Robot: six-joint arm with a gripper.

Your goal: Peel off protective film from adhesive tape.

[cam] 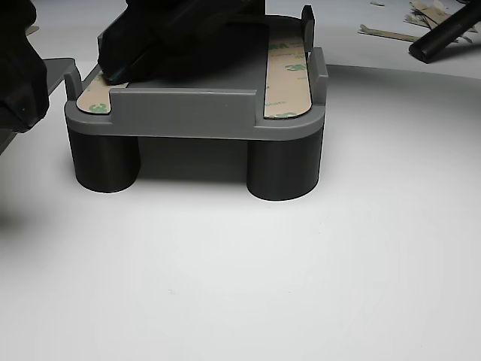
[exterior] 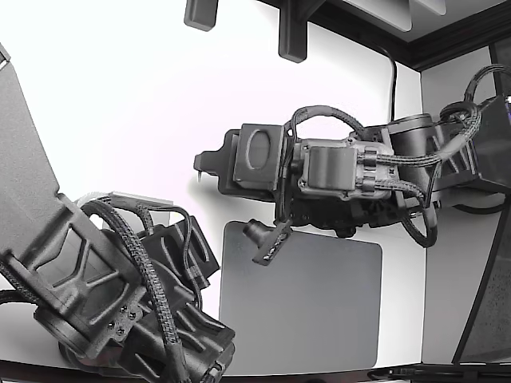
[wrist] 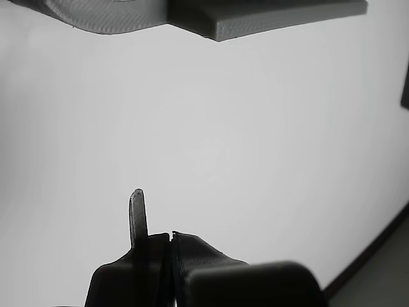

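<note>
A grey fixture (cam: 188,113) on two round legs stands on the white table in the other view. Two tan strips of adhesive tape with printed film lie on it, one strip (cam: 289,71) fully in sight, the other strip (cam: 94,99) largely under a black clamp-like body (cam: 180,37). In the wrist view my gripper (wrist: 170,238) has its jaws together over bare white table, well short of a grey part edge (wrist: 268,16). A thin dark sliver (wrist: 137,214) stands up beside the tips; I cannot tell what it is. The exterior view shows my gripper (exterior: 201,165) pointing toward that view's left.
A second arm (exterior: 104,295) fills the exterior view's lower left, with a pale grey part edge (exterior: 144,199) at its top. A dark mat (exterior: 319,311) lies below my arm. Tan scraps (cam: 425,13) and a black rod (cam: 449,31) lie behind the fixture.
</note>
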